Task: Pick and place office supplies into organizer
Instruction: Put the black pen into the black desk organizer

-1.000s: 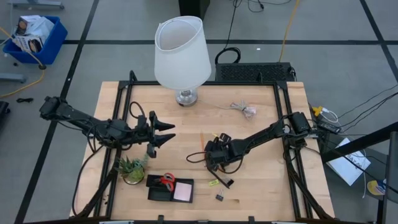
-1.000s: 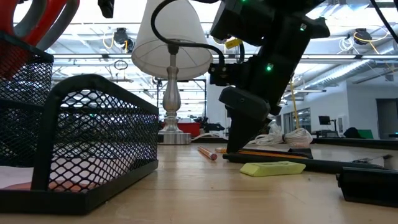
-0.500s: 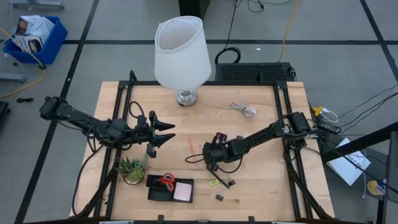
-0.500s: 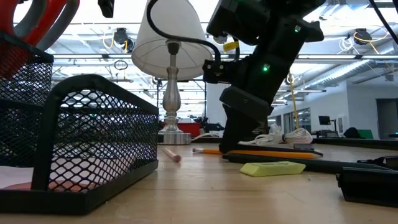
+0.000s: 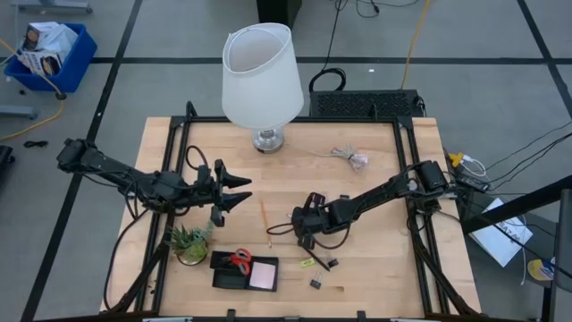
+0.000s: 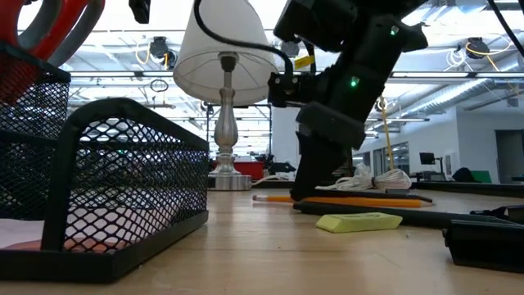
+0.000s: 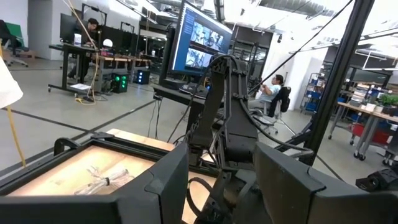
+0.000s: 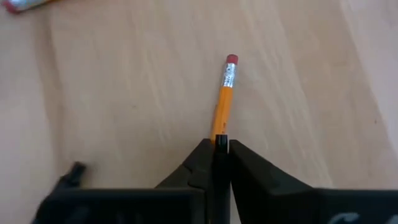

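Fingers of our right gripper [image 8: 221, 149] pinch the orange pencil [image 8: 222, 106] by one end, low over the table [image 5: 375, 268] mid-board. Our left gripper [image 5: 239, 192] hovers spread near the plant [image 5: 190, 241], beside the organizer [image 5: 223, 274].

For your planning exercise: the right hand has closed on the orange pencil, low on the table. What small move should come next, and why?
Probably a short, straight lift. The right hand pinches the orange pencil at one end, the rest lying along the wood. Raising it first should clear the table before carrying it toward the organizer.
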Available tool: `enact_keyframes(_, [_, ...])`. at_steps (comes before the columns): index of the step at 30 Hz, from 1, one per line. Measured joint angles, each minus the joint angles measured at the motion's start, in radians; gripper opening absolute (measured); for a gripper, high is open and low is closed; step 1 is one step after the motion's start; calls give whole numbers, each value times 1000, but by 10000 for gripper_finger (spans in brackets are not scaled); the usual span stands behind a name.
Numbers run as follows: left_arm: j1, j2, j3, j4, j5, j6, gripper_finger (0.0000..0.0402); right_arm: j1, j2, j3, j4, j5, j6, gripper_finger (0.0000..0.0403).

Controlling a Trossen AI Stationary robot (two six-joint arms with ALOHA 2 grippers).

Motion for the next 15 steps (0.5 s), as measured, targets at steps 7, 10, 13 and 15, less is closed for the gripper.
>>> enact_keyframes(7, [0, 0, 0, 0, 0, 1, 184, -1, -15, 0, 4, 3, -7, 28])
enact_keyframes(10, [0, 0, 0, 0, 0, 2, 184, 0, -15, 0, 11, -17, -14, 25])
enact_keyframes(13, [0, 0, 0, 0, 0, 3, 184, 0, -15, 0, 15, -16, -14, 37])
enact_keyframes(15, [0, 0, 0, 0, 0, 3, 184, 0, -15, 0, 24, -17, -14, 48])
